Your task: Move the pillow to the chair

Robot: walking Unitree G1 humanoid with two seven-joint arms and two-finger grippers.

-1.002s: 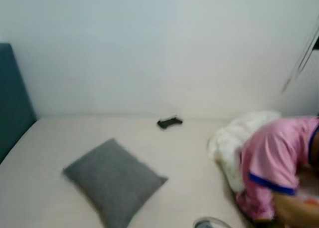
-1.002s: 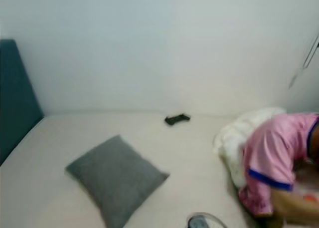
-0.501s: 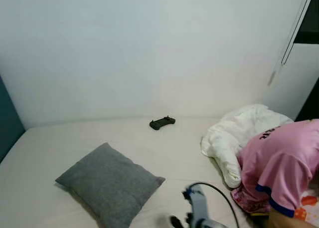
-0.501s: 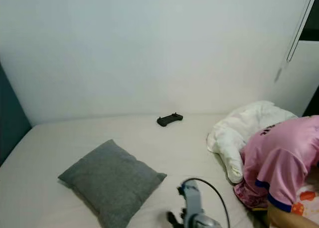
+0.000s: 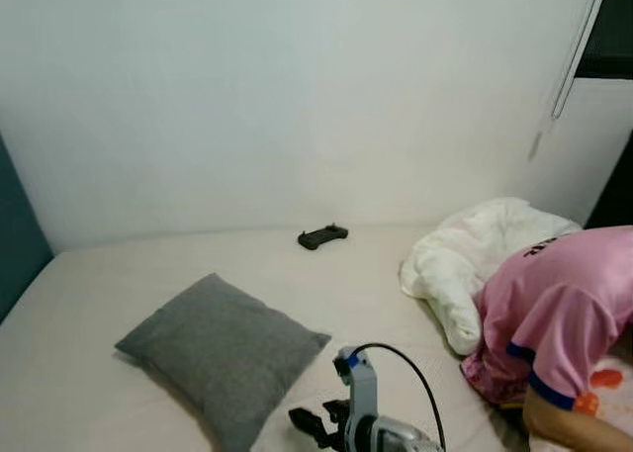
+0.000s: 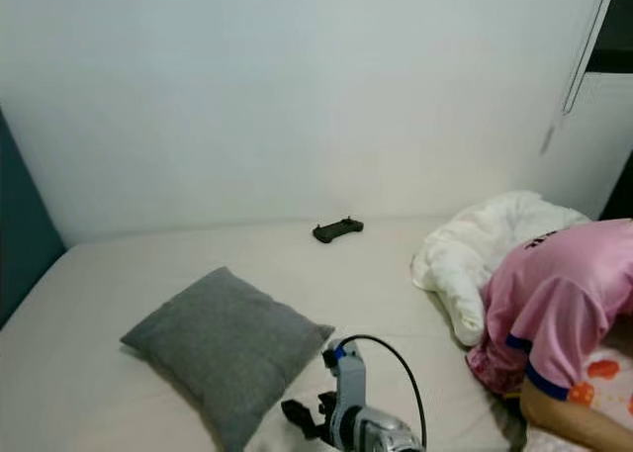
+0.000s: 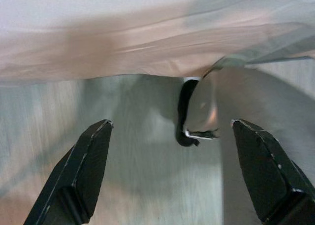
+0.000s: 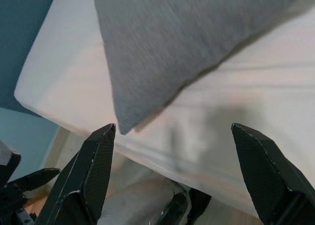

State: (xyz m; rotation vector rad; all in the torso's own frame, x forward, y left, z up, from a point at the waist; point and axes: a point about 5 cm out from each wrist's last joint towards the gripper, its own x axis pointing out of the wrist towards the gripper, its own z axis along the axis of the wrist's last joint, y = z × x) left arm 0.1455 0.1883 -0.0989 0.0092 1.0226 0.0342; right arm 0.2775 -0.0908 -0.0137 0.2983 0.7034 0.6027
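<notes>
Right gripper (image 8: 170, 180) is up over the near edge of the bed, fingers spread wide with nothing between them, and its wrist camera looks at a slant at the grey pillow's (image 8: 187, 43) near corner. So it's hovering just short of the pillow, not touching it, as far as I can tell. From the head cameras you see that arm poking in at the bottom, right beside the pillow's near edge.

Left gripper (image 7: 170, 176) hangs low beside the bed, fingers also wide apart and holding nothing, looking at the floor and the underside of the bedding. It's moving, not idle.

Pillow lies flat on the bed (image 5: 89, 373), towards the robot's left, one corner pointing at the robot. Further back near the wall there's a small black controller (image 5: 323, 236), well apart from the pillow. On the right there's a crumpled white duvet (image 5: 465, 264) and a person in a pink top (image 5: 554, 314) leaning onto the mattress.

I'd say this is the reach step, before any grasp. Next move probably wants the right gripper brought down onto that near corner or edge and closed on the fabric, maybe with the left coming up to help since a pillow is floppy. Can't spot the chair anywhere, so it'll need to turn and find it after
</notes>
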